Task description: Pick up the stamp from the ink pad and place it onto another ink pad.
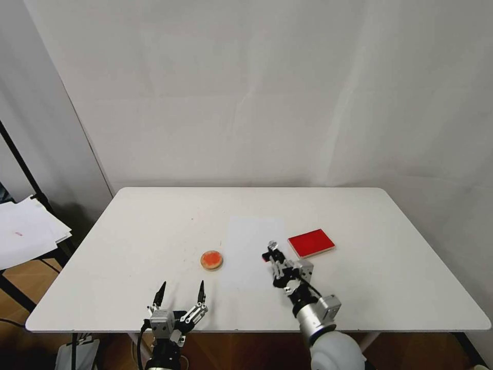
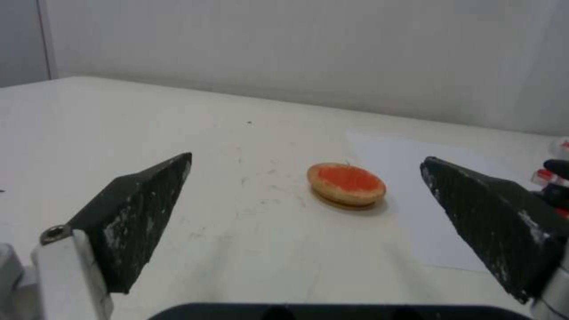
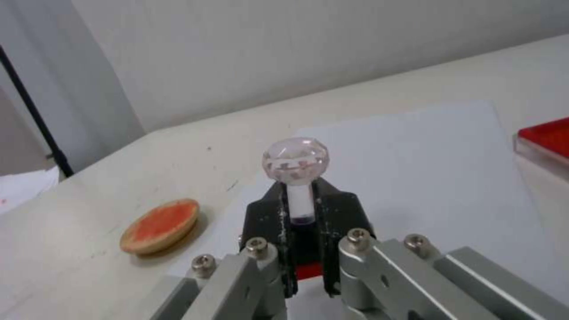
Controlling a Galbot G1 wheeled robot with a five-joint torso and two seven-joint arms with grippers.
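The right wrist view shows the right gripper (image 3: 305,231) clenched on the one stamp (image 3: 296,162), red under its base; the head view adds the red pad (image 1: 311,242) just beyond it. One round pad (image 1: 211,260) lies ahead of the spread left gripper (image 1: 181,295).

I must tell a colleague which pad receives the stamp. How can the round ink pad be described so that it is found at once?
On the white table, look just left of the white paper sheet, ahead of the open left gripper. There lies the round ink pad, a small disc with an orange-red top and tan rim, unlike the larger flat red rectangular pad at the right.
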